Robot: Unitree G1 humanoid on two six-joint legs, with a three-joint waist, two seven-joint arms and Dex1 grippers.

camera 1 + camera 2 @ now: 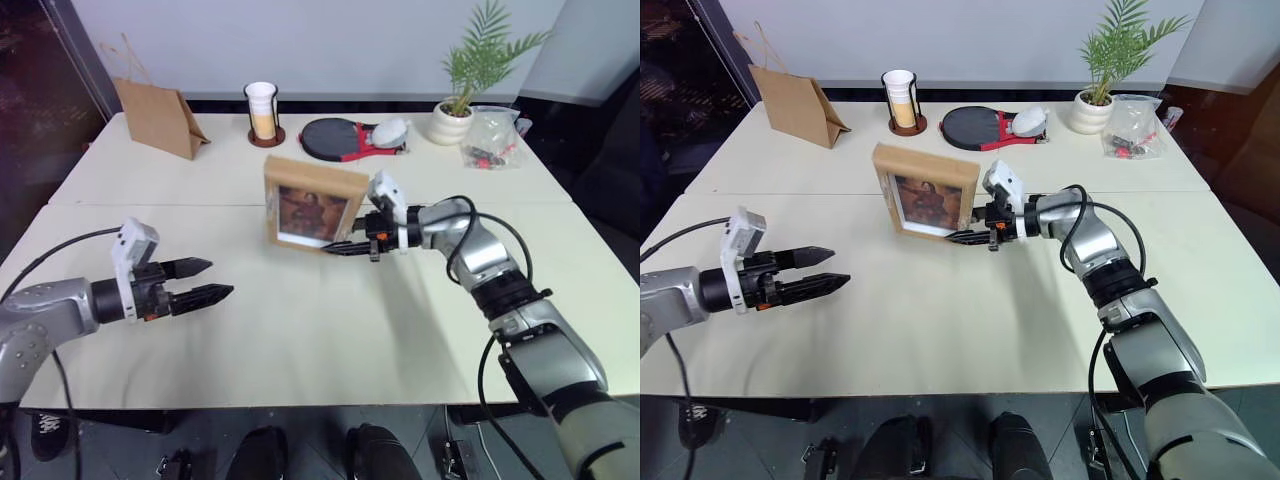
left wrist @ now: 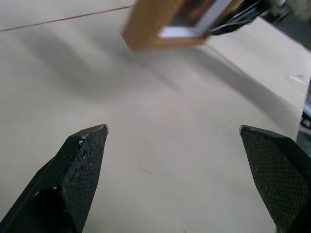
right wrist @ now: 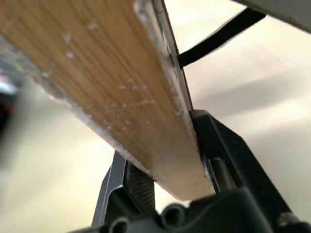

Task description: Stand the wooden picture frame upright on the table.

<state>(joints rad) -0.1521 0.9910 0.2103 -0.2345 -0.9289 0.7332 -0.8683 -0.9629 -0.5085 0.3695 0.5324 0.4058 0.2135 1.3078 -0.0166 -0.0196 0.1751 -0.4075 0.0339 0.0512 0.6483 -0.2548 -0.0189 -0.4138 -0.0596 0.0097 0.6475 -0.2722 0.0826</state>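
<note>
The wooden picture frame was seen upright near the middle of the pale surface, with its picture side turned toward the camera. It was held at its lower right corner by the right gripper, whose black fingers were closed on the frame's edge (one finger in front, one behind, as the right wrist view showed). The frame's bottom edge was clear of the surface.

The left gripper was seen well to the left of the frame and apart from it, low over the surface. Its two fingers were spread wide open, and nothing was held between them.

At the far side of the surface these things were seen: a brown paper bag, a stack of cups in a black holder, a black and red paddle, a small potted plant and a clear plastic bag
</note>
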